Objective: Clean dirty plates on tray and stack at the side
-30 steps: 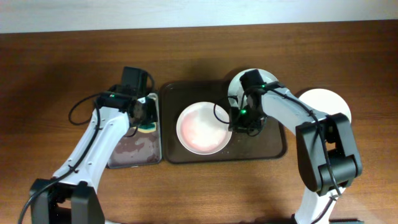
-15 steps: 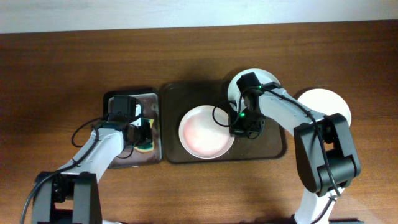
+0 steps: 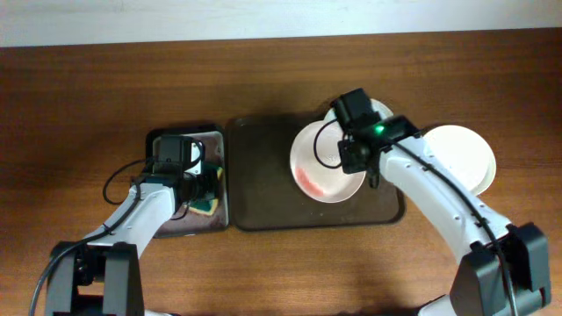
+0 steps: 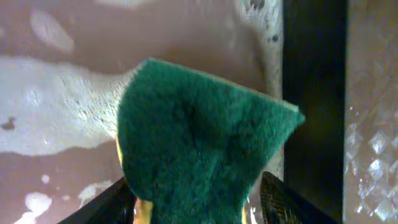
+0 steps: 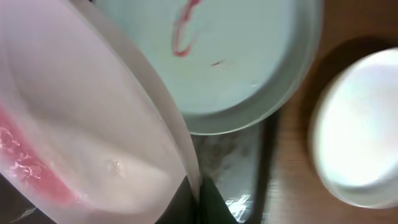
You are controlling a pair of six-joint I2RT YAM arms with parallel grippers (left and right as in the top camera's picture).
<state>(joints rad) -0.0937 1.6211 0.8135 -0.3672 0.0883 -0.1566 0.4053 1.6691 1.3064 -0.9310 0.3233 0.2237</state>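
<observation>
The tabletop [image 3: 88, 88] is dark brown wood with a lengthwise grain. A pale strip [image 3: 263, 17] runs beyond its far edge, and nothing more of the room shows.

The tray [image 3: 263, 197] lies in the middle. Its left half is bare, and its surface looks wet and glinting in the right wrist view. Just beside its left edge sits a grey pan [image 3: 189, 139] holding murky water with patches of foam.

The right tool [image 3: 357, 165] is closed on the rim of the held plate [image 3: 318, 167]. That plate is tilted over the tray's right half, with a red smear low on its face. The rim runs down between the fingers at the bottom of the right wrist view.

The second plate [image 5: 249, 62] lies on the tray's far right corner, partly behind the held plate, with a thin red squiggle on it. The third plate [image 3: 464, 151] is plain white and rests on the tabletop just right of the tray.

The left tool [image 4: 196, 205] hangs over the pan, its fingers apart on either side of a green sponge [image 4: 199, 143] with a yellow underside. Whether they press the sponge cannot be told.
</observation>
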